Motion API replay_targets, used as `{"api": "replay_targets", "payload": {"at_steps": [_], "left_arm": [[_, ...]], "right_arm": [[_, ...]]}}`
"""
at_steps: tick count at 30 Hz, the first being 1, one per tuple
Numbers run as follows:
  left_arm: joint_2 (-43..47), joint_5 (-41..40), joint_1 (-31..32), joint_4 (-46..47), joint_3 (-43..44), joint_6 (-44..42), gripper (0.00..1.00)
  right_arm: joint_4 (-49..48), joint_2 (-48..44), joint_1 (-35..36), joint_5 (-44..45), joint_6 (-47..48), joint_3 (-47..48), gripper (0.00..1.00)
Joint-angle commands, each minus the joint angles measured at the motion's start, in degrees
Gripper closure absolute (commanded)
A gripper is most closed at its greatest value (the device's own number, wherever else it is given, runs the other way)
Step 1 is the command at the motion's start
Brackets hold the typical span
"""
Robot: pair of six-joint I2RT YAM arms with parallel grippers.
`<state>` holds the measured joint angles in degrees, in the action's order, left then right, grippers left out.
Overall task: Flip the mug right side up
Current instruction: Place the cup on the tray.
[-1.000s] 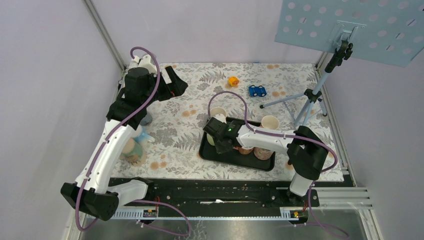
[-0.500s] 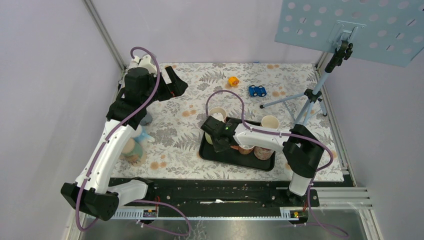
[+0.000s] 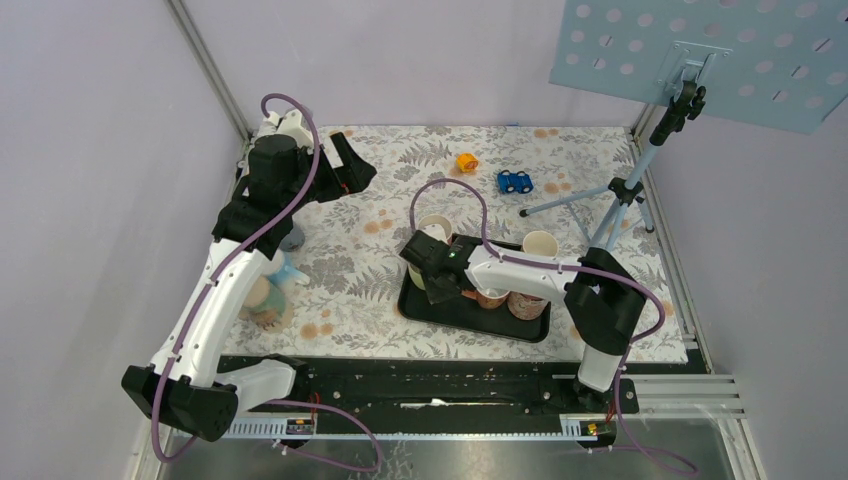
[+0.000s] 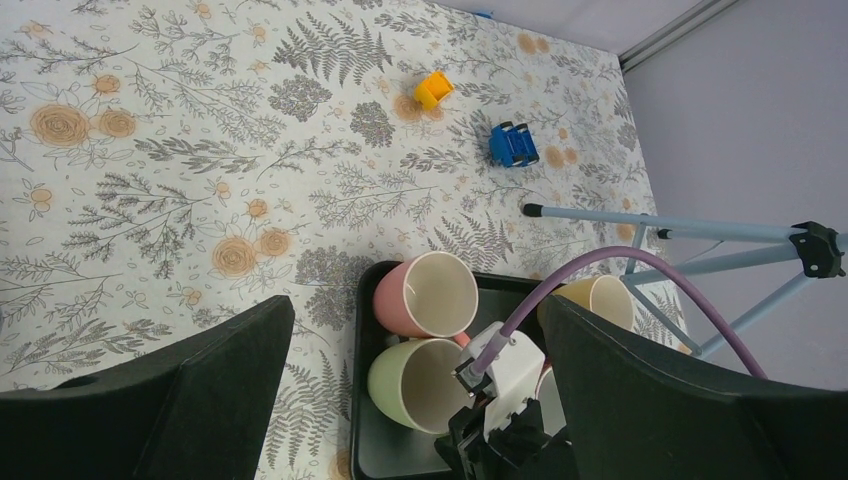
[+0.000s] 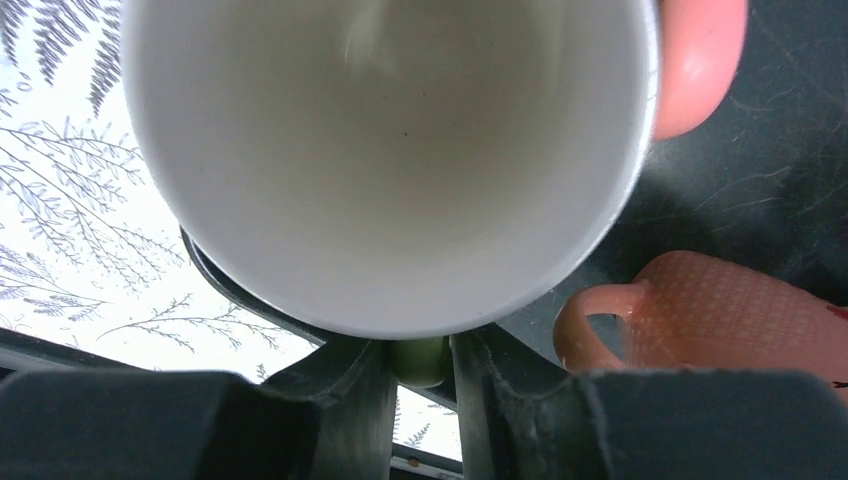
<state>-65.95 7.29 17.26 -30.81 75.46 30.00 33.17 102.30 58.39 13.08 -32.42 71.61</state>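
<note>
- Right wrist view, nearest item: right gripper [image 5: 417, 352]. Its fingers [image 5: 335, 400] stand narrowly apart with the handle [image 5: 417, 362] between them. Whether they press it or only flank it cannot be told.
- Directly ahead of those fingers: green mug [image 5: 390, 150], with its mouth toward the lens and a white interior. It is judged right side up, at a corner of the black tray [image 5: 770, 200].
- Handling note (judgement): the step in hand reads as set-down and release.
  - Make sure the base lies flat on the tray floor and is not perched on the rim.
  - Part both fingers evenly and back out along the line of the handle, with no sideways drag that could tip the mug.
- Right of the fingers: salmon mug [image 5: 730, 320], near the green mug but apart from it. Its orientation is unclear. Keep the withdrawal clear of it.
- Beyond the green mug: pink mug [image 4: 425, 295], mouth up, touching the green mug or just beside it.
- Outside the right wrist view: left gripper [image 4: 415, 305], spread wide and holding nothing, well apart from the tray.
- Not determinable:
  - The green mug's base and outer wall are hidden behind its own mouth, so contact with the tray is unconfirmed.
  - In the top external view the right gripper covers most of the mug.
  - Whether the pink mug stands inside the tray or just past its rim is unclear.
  - In the left wrist view the left fingers are cut off at the frame edge.
</note>
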Motion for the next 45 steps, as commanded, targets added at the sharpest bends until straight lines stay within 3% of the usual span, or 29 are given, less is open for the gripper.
{"api": "replay_targets", "payload": {"at_steps": [1, 19, 27, 32, 34, 39, 45], "left_arm": [[0.8, 1.3, -0.3, 1.9, 0.0, -0.5, 0.01], [1.3, 1.1, -0.6, 2.0, -0.8, -0.3, 0.01], [2.1, -2.0, -0.7, -1.3, -1.4, 1.1, 0.01], [3.6, -10.0, -0.8, -5.5, -2.6, 2.2, 0.01], [4.3, -13.6, -1.0, -7.8, -3.2, 2.9, 0.01], [6.1, -23.3, -2.5, -14.0, -5.5, 6.3, 0.01], [7.8, -33.3, -3.5, -21.8, -9.1, 17.1, 0.01]], "right_arm": [[-0.6, -0.5, -0.4, 3.1, 0.5, 3.7, 0.67], [0.7, -3.1, -0.4, 2.5, 0.9, 4.1, 0.5], [-1.3, -9.9, -0.4, 0.2, 2.0, 1.6, 0.3], [-3.8, -14.2, -0.4, -2.5, 3.6, -0.2, 0.19], [-4.7, -15.8, -0.4, -3.0, 4.0, -0.6, 0.01], [-6.7, -19.0, -0.4, -4.5, 5.6, -1.3, 0.0], [-8.1, -21.9, -0.5, -5.7, 6.9, -2.6, 0.0]]}}
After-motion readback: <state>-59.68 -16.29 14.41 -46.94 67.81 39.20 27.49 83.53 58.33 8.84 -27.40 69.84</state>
